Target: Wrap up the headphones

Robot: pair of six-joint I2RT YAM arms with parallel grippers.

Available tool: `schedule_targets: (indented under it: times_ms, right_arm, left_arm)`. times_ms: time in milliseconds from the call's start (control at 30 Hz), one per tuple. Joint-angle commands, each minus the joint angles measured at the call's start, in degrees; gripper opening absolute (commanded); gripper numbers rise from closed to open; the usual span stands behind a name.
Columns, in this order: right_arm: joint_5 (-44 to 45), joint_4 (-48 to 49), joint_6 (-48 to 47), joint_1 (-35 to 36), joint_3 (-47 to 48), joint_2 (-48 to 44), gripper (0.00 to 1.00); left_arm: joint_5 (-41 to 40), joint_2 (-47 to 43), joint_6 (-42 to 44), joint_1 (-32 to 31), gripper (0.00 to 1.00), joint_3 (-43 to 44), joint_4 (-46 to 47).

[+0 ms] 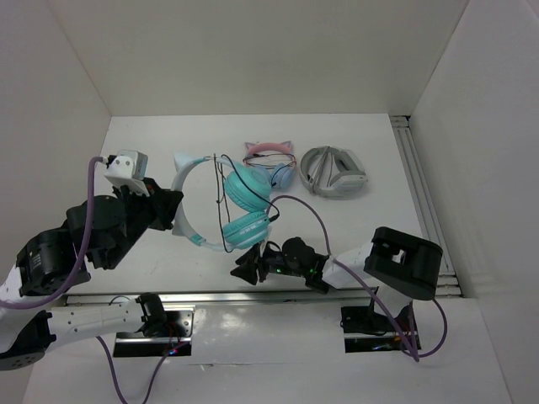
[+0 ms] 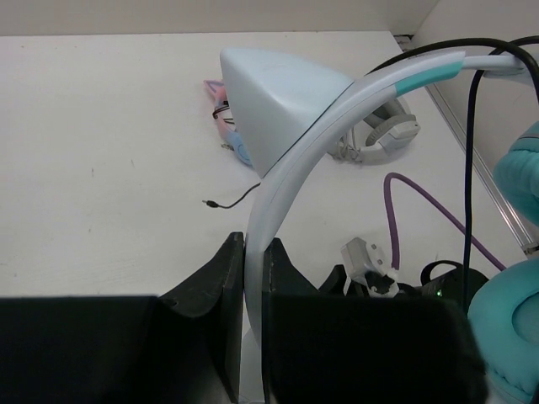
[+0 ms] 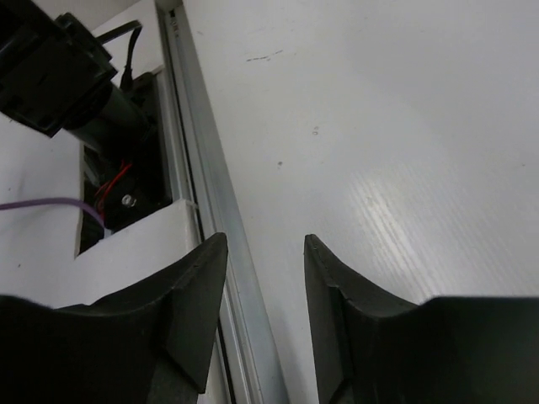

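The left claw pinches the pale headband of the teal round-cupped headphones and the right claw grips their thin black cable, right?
Only the second part is wrong: the right wrist view shows the right gripper open and empty, no thin black cable in it. The left gripper does pinch the pale headband of the teal headphones.

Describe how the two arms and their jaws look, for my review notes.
Both arms are mostly matte black with white links near their bases. The left arm carries a white-grey boxy camera block at its wrist and a looping purple cable. The right arm has a long purple cable and a small green light. The jaws are black and wedge-shaped.
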Motion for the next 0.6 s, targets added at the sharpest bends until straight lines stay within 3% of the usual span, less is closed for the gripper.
schedule_targets:
  times_ms: [0, 67, 100, 133, 233, 300, 467, 500, 567]
  right_arm:
    - [8.74, 1.39, -0.71, 0.71, 1.85, -2.62, 0.50]
    - [14.28, 0.07, -1.40, 1.23, 1.24, -4.45, 0.53]
    - [15.86, -0.46, -1.41, 1.23, 1.24, -5.08, 0.81]
    - [17.87, -1.16, -2.63, 1.93, 1.24, -5.60, 0.88]
    - [25.17, -2.58, -3.78, 2.64, 1.85, -7.45, 0.91]
    - [25.19, -2.58, -4.65, 2.64, 2.38, -7.46, 0.95]
    - [27.11, -3.11, -5.81, 3.17, 6.24, -2.20, 0.96]
    - [27.12, -3.71, -5.81, 3.17, 8.16, -1.05, 0.93]
    - [25.90, -5.20, -6.42, 3.17, 10.72, 2.63, 0.68]
  left_arm:
    - [-1.05, -1.55, -3.25, -0.24, 0.00, 2.31, 5.88]
    - [-1.05, -1.55, -3.25, -0.24, 0.00, 2.31, 5.88]
    - [-1.05, -1.55, -3.25, -0.24, 0.00, 2.31, 5.88]
    - [-1.05, -1.55, -3.25, -0.24, 0.00, 2.31, 5.88]
    - [0.00, -1.55, -3.77, -0.24, 0.00, 1.79, 5.88]
    - [0.01, -1.55, -3.78, -0.24, 0.00, 1.79, 5.88]
    - [2.12, -1.55, -4.30, -0.24, 0.00, 0.73, 6.40]
    - [2.73, -1.55, -4.30, -0.24, 0.00, 0.73, 6.40]
    - [3.26, -1.55, -4.30, -0.24, 0.00, 0.73, 6.40]
